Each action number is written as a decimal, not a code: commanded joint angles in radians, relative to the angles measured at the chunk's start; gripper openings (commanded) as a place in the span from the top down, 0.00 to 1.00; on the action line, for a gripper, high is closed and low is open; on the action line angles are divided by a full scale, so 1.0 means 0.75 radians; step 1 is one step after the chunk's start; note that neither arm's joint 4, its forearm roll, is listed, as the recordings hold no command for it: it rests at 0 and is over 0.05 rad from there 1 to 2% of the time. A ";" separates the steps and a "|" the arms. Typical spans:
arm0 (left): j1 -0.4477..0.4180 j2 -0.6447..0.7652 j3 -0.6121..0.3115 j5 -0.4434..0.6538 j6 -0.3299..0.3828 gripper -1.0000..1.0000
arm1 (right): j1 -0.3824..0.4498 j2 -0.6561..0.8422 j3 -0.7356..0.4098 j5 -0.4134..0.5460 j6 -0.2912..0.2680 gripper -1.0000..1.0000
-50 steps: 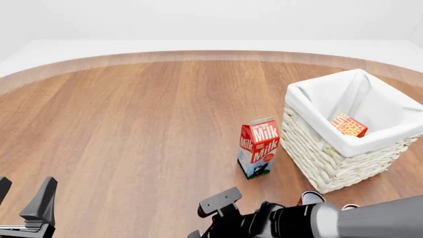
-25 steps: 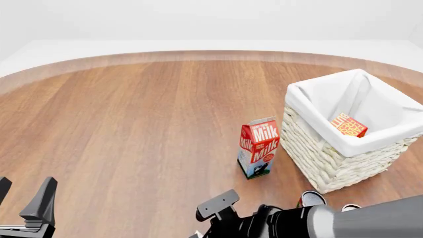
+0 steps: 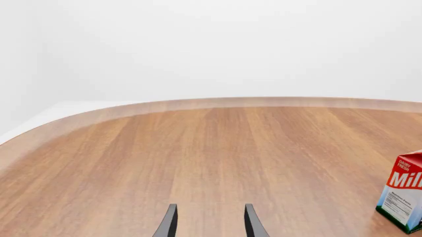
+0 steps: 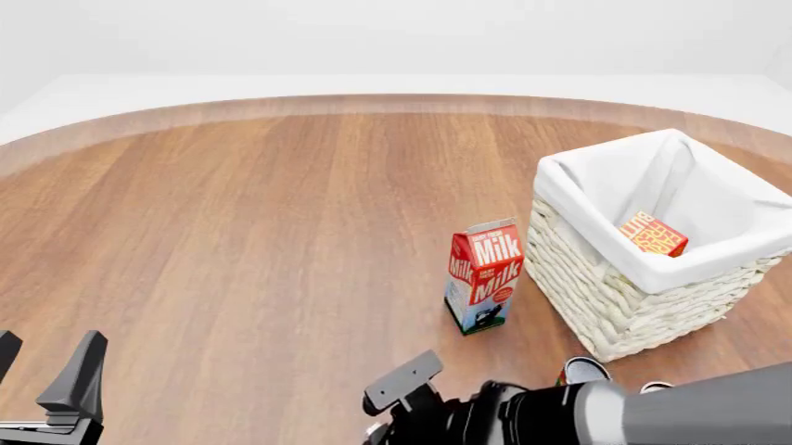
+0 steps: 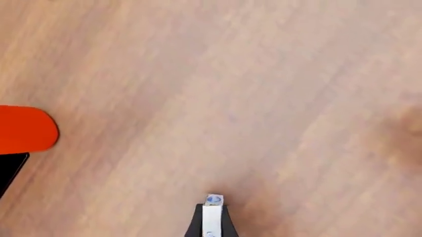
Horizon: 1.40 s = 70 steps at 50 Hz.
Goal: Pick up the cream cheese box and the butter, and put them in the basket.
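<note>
The cream-white wicker basket (image 4: 619,297) stands at the right. The butter (image 4: 652,234) lies inside it on the white liner. My right gripper (image 4: 393,415) is low over the table at the near edge, left of the basket and in front of the milk carton. In the right wrist view its jaws (image 5: 212,210) stand close together on a narrow white piece with a blue mark, seemingly the cream cheese box (image 5: 212,200) seen edge-on. My left gripper (image 4: 44,360) is open and empty at the near left; it also shows in the left wrist view (image 3: 209,219).
A red-and-white milk carton (image 4: 485,275) stands upright just left of the basket, also in the left wrist view (image 3: 403,197). A small red-and-white object (image 4: 581,370) sits behind my right arm. A red rounded shape (image 5: 25,130) shows in the right wrist view.
My right gripper has crept slightly toward the near edge and to the left. The left arm, milk carton, basket and butter have not moved.
</note>
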 commanded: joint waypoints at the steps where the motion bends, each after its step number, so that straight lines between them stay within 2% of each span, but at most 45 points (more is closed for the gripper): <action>1: 0.000 0.000 0.000 0.000 0.000 0.00 | -0.018 -0.005 -0.001 0.010 -0.008 1.00; 3: 0.000 0.000 0.000 0.000 0.000 0.00 | -0.025 -0.022 -0.006 0.022 -0.016 1.00; 12: 0.000 0.000 0.000 0.000 0.000 0.00 | -0.105 -0.209 -0.108 0.227 -0.137 1.00; 15: 0.000 0.000 0.000 0.000 0.000 0.00 | -0.109 -0.232 -0.129 0.263 -0.152 1.00; 19: 0.000 0.000 0.000 0.000 0.000 0.00 | -0.151 -0.307 -0.203 0.371 -0.224 1.00; 31: 0.000 0.000 0.000 0.000 0.000 0.00 | -0.204 -0.429 -0.358 0.542 -0.344 1.00; 38: 0.000 0.000 0.000 0.000 0.000 0.00 | -0.231 -0.468 -0.419 0.600 -0.385 1.00; 43: 0.000 0.000 0.000 0.000 0.000 0.00 | -0.257 -0.508 -0.528 0.674 -0.443 1.00; 53: 0.000 0.000 0.000 0.000 0.000 0.00 | -0.301 -0.551 -0.578 0.703 -0.487 1.00; 60: 0.000 0.000 0.000 0.000 0.000 0.00 | -0.367 -0.622 -0.649 0.758 -0.542 1.00; 61: 0.000 0.000 0.000 0.000 0.000 0.00 | -0.393 -0.646 -0.658 0.769 -0.568 1.00; 70: 0.000 0.000 0.000 0.000 0.000 0.00 | -0.477 -0.713 -0.691 0.812 -0.599 1.00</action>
